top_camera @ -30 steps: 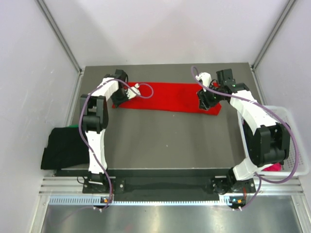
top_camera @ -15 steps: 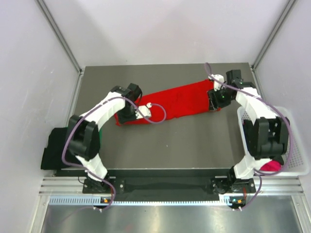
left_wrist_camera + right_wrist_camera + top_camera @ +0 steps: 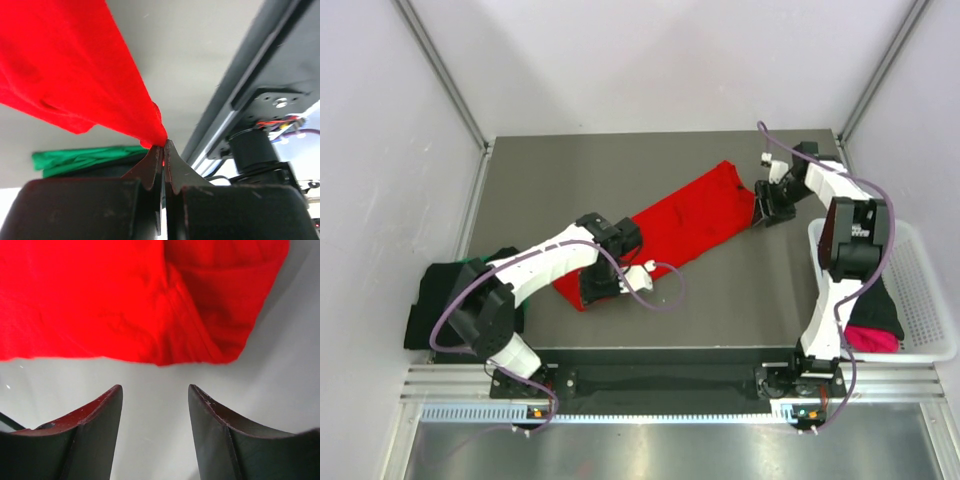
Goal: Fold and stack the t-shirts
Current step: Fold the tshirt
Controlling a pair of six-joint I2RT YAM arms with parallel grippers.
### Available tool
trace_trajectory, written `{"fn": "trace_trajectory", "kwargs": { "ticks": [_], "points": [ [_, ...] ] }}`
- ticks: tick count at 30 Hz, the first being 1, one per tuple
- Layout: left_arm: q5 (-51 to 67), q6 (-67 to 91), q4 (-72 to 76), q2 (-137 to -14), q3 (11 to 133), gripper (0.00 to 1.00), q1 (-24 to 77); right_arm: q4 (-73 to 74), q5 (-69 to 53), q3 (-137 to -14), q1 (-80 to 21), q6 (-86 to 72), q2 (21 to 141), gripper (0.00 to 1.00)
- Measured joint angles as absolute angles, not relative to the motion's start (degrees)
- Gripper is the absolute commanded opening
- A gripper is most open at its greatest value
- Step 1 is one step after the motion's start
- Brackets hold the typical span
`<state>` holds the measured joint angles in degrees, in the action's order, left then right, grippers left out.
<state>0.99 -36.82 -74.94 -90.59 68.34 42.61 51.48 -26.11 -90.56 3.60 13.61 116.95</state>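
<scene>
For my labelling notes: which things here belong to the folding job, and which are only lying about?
Job in hand: red t-shirt, pinched by the left end effector; black t-shirt; green t-shirt; pink t-shirt.
Lying about: white basket, which holds the pink one.

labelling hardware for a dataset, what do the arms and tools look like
The left arm and right arm have white shells with black joints, each trailing a purple cable. The left tool and right tool each have two black tapered fingers.
</scene>
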Motion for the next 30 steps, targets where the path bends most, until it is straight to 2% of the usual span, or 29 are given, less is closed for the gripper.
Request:
{"fn": "trace_trajectory", "kwargs": {
  "ticks": [5, 8, 10, 11, 14, 23, 30],
  "points": [
    [4.6, -35.7, -75.1, -90.6, 68.3, 0.0, 44.7, 51.9, -29.1, -95.2, 3.6, 12.4, 120.6, 0.58],
    [6.7, -35.4, -75.2, -91.1, 68.4, 0.0, 45.6, 51.8, -30.5, -96.9, 3.6, 12.0, 122.9, 0.56],
    [8.1, -35.1, -75.3, -92.1, 68.8, 0.0, 46.0, 52.1, -30.9, -97.8, 3.6, 11.7, 124.6, 0.49],
    [8.6, -35.0, -75.3, -92.6, 69.0, 0.0, 46.2, 52.2, -31.0, -98.5, 3.6, 11.5, 125.6, 0.34],
    [10.3, -34.6, -75.3, -94.1, 70.0, 0.0, 46.8, 52.6, -30.9, -101.5, 3.6, 10.7, 128.6, 0.18],
    [15.9, -34.6, -75.7, -98.7, 74.8, 0.0, 52.9, 54.9, -31.0, -118.0, 3.4, 8.6, 138.4, 0.18],
    [21.2, -34.7, -75.8, -111.3, 88.6, 0.0, 63.7, 54.9, -30.5, -132.4, 2.1, 7.2, 146.3, 0.23]
  ]
}}
